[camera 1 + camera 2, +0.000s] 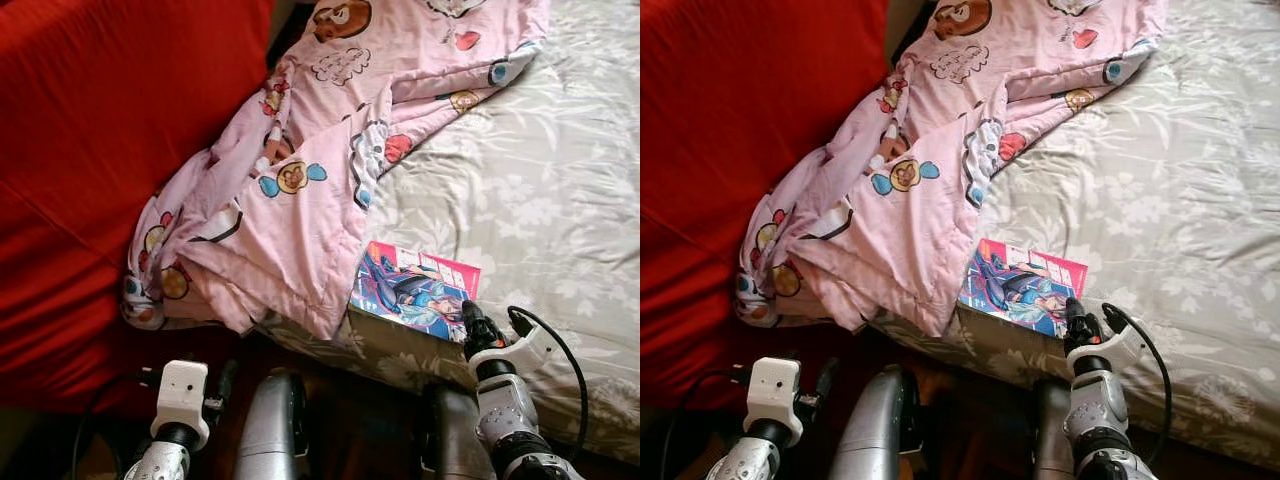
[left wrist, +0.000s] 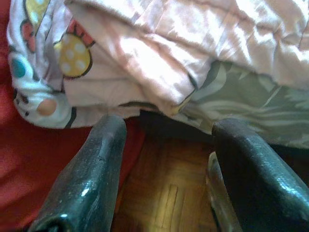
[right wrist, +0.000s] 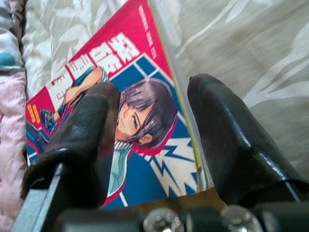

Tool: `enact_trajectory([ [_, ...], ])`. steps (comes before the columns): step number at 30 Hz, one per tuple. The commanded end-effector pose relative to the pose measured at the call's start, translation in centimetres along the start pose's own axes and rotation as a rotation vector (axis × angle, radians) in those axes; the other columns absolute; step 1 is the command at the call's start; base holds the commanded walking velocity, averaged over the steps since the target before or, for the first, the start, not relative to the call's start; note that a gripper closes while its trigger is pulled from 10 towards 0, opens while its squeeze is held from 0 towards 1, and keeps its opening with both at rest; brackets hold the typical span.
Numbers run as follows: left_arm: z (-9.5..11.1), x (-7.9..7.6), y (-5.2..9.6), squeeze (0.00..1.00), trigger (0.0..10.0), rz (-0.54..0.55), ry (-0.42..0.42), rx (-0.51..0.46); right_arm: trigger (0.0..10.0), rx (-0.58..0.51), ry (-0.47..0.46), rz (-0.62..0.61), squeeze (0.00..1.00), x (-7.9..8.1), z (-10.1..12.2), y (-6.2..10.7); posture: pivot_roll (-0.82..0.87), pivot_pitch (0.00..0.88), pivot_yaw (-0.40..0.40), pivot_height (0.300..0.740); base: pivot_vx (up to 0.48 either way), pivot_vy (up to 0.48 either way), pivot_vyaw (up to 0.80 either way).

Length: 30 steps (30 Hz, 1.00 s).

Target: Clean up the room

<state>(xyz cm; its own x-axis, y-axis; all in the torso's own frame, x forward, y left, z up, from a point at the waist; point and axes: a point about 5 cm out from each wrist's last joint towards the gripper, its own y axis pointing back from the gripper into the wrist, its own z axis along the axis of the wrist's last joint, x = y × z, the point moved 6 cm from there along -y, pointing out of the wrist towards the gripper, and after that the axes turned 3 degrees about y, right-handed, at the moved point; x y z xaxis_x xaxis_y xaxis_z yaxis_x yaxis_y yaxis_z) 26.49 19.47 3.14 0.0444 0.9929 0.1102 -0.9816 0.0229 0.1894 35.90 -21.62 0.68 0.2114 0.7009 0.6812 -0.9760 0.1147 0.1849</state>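
A comic book (image 1: 415,290) with a red and blue cover lies flat on the grey floral bed sheet (image 1: 540,190), close to the bed's near edge. My right gripper (image 1: 470,318) sits at the book's near right corner. In the right wrist view its fingers (image 3: 91,121) stand open, one over the cover (image 3: 140,125) and one over the sheet, with the book's edge between them. A pink cartoon-print quilt (image 1: 300,190) lies crumpled to the left, right beside the book's left side and hanging off the bed. My left gripper (image 2: 166,128) is open, low beside the hanging quilt.
A large red fabric surface (image 1: 90,150) takes up the left side, right against the quilt. Wooden parquet floor (image 2: 166,193) shows below the bed's edge between my arms. The sheet to the right of the book is bare.
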Motion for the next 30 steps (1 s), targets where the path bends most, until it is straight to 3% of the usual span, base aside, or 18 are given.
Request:
enact_trajectory([
  [1, -1.0, 1.1, 0.9, 0.00, 10.0, 0.017, -0.020, 0.044, 10.0, 0.054, -0.027, -0.046, 0.00, -1.2, -1.8, 0.9, 0.09, 0.308, 0.174, 0.620, 0.000, 0.000, 0.00],
  [11, -0.9, 2.2, 1.8, 0.00, 10.0, 0.025, -0.037, 0.056, 10.0, 0.084, -0.063, -0.099, 0.00, -3.0, -2.8, 2.1, 0.12, 0.339, 0.198, 0.620, 0.000, 0.000, 0.00],
  [24, -0.8, 2.0, 2.9, 0.00, 10.0, 0.008, -0.048, 0.074, 10.0, 0.161, -0.112, -0.156, 0.00, -4.3, -4.7, 3.3, 0.16, 0.375, 0.221, 0.620, 0.000, 0.000, 0.00],
  [30, -0.7, 2.2, 3.3, 0.00, 10.0, 0.003, -0.057, 0.082, 10.0, 0.183, -0.176, -0.189, 0.00, -4.4, -5.3, 3.3, 0.18, 0.390, 0.227, 0.620, 0.000, 0.000, 0.00],
])
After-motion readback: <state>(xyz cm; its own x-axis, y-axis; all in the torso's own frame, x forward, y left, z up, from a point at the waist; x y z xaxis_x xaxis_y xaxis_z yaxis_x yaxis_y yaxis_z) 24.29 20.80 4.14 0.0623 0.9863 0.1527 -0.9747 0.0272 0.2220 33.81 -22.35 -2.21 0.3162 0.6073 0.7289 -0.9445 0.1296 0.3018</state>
